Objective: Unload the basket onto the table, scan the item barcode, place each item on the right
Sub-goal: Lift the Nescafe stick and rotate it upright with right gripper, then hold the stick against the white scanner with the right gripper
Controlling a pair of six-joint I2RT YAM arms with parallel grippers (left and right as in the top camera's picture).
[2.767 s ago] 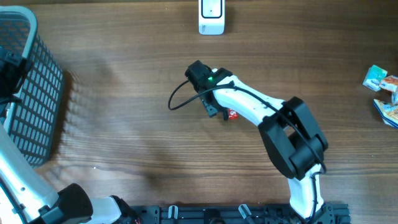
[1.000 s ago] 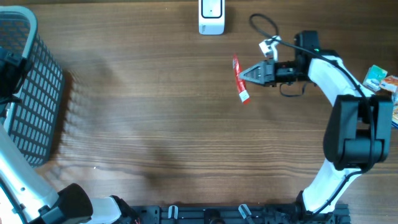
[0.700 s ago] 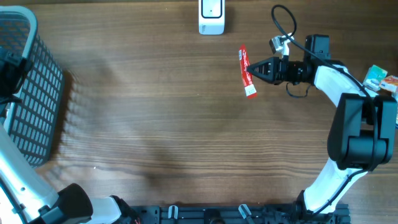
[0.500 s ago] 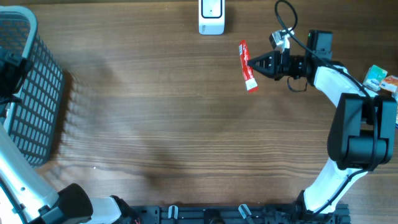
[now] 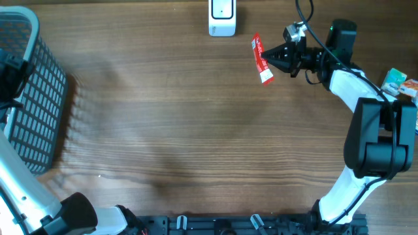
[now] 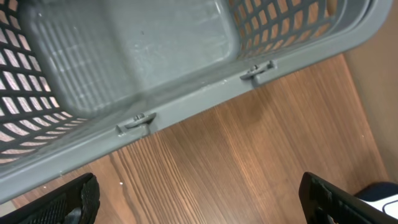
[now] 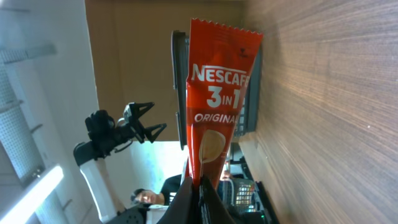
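The item is a red Nescafé 3-in-1 sachet (image 5: 262, 59), held off the table at the back, right of the white barcode scanner (image 5: 222, 18). My right gripper (image 5: 272, 57) is shut on the sachet's edge, pointing left. In the right wrist view the sachet (image 7: 217, 106) stands straight out from the pinched fingertips of the right gripper (image 7: 200, 194), printed side to the camera. No barcode shows. My left gripper (image 6: 199, 202) is open with nothing between its fingers (image 6: 68, 202), above bare table beside the grey basket (image 6: 124, 62).
The grey mesh basket (image 5: 32, 98) stands at the left edge of the table. Several small packets (image 5: 403, 94) lie at the right edge. The right arm's cable loops above its wrist near the back edge.
The right gripper has lifted the sachet from the table's middle and carried it to the back right, then farther back, nearer the scanner's level. The left arm has not moved.
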